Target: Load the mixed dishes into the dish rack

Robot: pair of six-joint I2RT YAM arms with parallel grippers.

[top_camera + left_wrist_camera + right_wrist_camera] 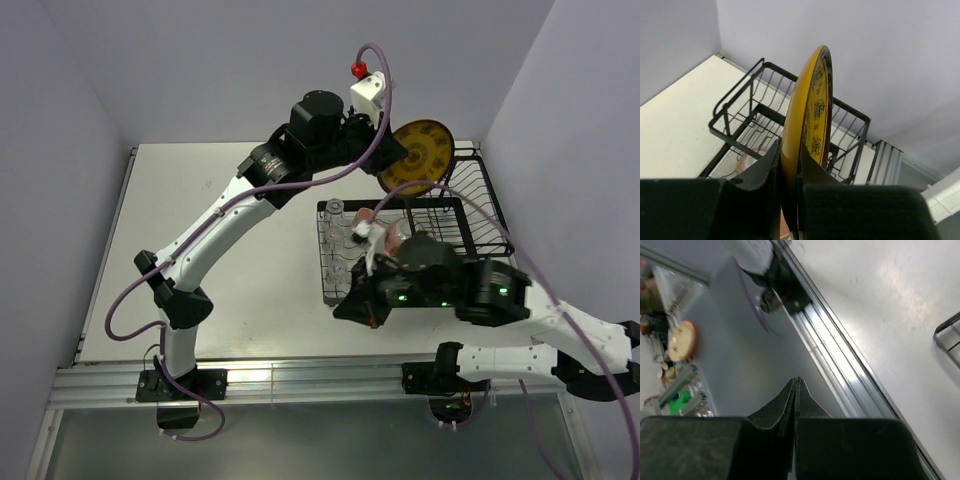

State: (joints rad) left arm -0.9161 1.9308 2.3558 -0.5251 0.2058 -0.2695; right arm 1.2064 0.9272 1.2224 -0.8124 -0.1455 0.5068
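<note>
Left end effector (789, 167) clamps the yellow plate (816, 107) by its rim, upright & in air over the dish rack (771, 114), w/ right end effector (796, 390) fully closed, empty, above the table (900, 300).

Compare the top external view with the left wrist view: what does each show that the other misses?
Top external only: small clear glasses in the low tray of the black wire dish rack, with the right arm hanging over that tray. Left wrist only: the left gripper clamping the rim of the yellow dark-patterned plate, seen edge-on. Both: that plate held upright near the rack's taller basket.
</note>
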